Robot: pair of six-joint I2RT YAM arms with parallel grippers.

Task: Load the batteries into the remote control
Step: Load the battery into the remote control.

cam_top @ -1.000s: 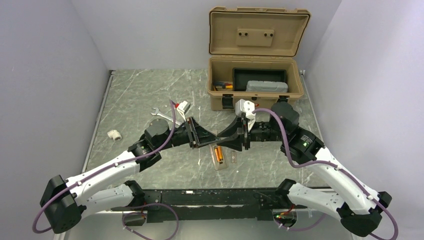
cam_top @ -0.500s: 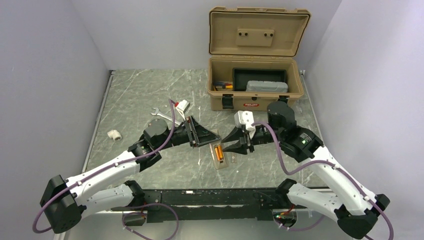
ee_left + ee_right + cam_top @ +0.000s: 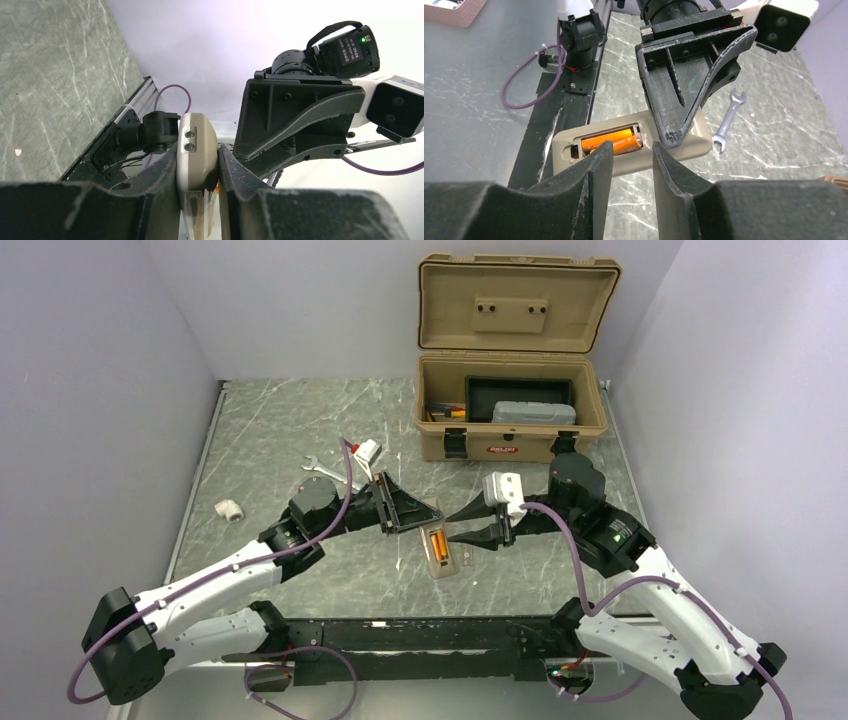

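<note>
The remote control [image 3: 437, 552] lies back-up with its battery bay uncovered. Two orange batteries [image 3: 611, 141] sit side by side in the bay; they show in the top view [image 3: 437, 544] as well. My left gripper [image 3: 434, 523] is shut on the remote's far end; in the left wrist view the remote [image 3: 196, 150] is squeezed between the fingers. My right gripper [image 3: 450, 528] is open and empty just right of the remote. In the right wrist view its jaws [image 3: 633, 150] stand apart, just in front of the remote [image 3: 684, 150].
An open tan toolbox [image 3: 510, 445] stands at the back right. A silver wrench [image 3: 322, 467] and a small white fitting [image 3: 229, 509] lie to the left. A small pale piece [image 3: 466, 561] lies beside the remote. The wrench [image 3: 726, 120] also shows in the right wrist view.
My right arm has barely moved and is still close to the remote. My left gripper has kept its hold on the remote.
</note>
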